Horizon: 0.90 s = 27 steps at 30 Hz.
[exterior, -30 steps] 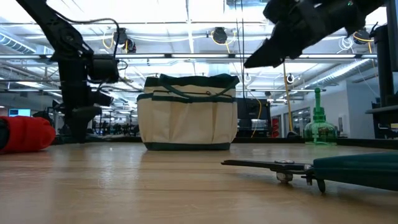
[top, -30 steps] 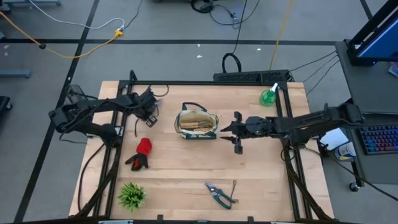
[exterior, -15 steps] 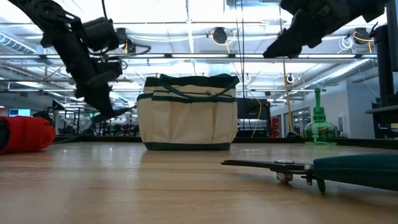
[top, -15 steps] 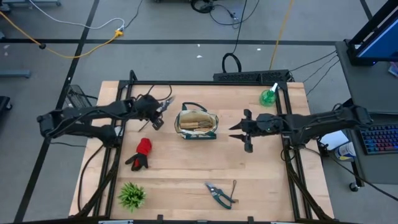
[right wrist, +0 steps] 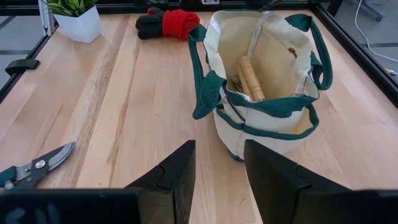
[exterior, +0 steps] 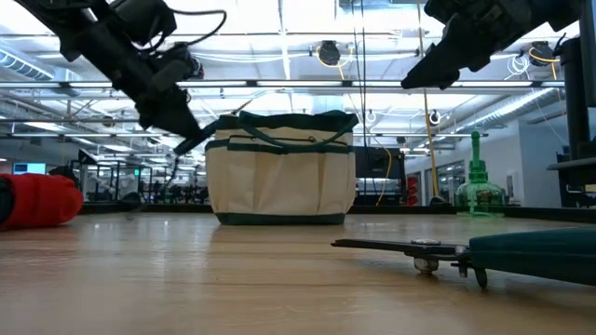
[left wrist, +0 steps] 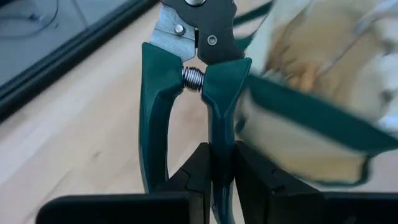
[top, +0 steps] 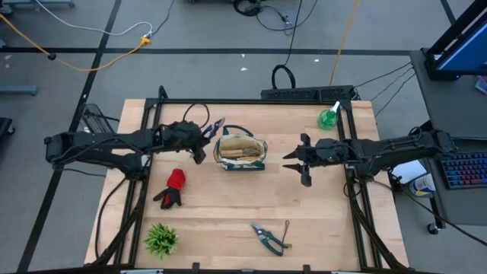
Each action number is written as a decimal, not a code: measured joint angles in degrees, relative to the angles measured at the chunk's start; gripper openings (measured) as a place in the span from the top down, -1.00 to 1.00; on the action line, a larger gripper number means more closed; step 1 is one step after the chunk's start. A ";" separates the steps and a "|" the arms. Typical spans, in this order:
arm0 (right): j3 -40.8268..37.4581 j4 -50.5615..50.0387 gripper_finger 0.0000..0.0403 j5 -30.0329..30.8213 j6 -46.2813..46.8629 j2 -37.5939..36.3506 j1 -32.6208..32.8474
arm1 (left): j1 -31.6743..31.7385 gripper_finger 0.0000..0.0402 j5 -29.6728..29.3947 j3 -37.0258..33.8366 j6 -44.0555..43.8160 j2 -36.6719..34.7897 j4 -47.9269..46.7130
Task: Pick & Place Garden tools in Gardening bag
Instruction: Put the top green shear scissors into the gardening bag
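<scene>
Left gripper [top: 204, 135] clamped on one green handle of a pair of pruners [left wrist: 186, 93], blades leading toward the gardening bag [top: 240, 150], just left of its rim and raised above the table [top: 228, 194]. Held by a single handle, likely so the blades can tip nose-first into the open mouth. Bag standing upright at the table's middle, mouth up, wooden-handled tools [right wrist: 252, 78] already inside, lying across its near side.

Right gripper [top: 295, 160] parked in the air right of the bag, fingers apart and empty, probably clear to give the left arm room.

Still outside the bag: a second pair of pruners [top: 268, 237] lying flat near the front edge, a red-and-black glove [top: 172, 188] left of centre, a green spray bottle [top: 329, 117] at the far right corner. Spiky potted plant [top: 160, 239] at the near left.
</scene>
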 joint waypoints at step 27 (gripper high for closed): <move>-2.43 0.96 0.35 0.00 -0.02 0.00 0.01 | -13.93 0.75 -14.00 10.27 16.27 5.18 23.27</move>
